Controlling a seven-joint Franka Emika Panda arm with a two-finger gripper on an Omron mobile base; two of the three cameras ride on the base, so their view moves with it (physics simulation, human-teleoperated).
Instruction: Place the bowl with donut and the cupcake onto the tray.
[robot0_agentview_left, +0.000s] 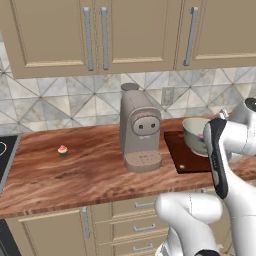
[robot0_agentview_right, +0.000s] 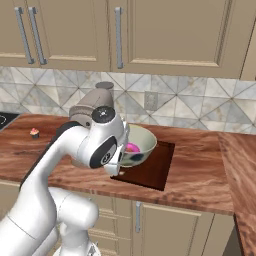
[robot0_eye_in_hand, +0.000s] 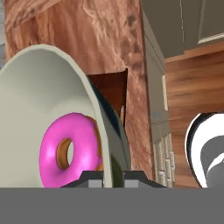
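The pale grey-green bowl is over the back-left part of the dark reddish-brown tray; I cannot tell if it rests on it. The pink-iced donut lies inside the bowl, and its pink also shows in the right base view. My gripper is shut on the bowl's rim, one fingertip inside and one outside. From the left base view the bowl sits above the tray, partly behind my arm. The small cupcake stands far left on the counter, well apart from the tray.
A beige coffee machine stands just left of the tray, between it and the cupcake. A black stovetop lies at the counter's left end. Wall cabinets hang above, and drawers sit below the counter edge.
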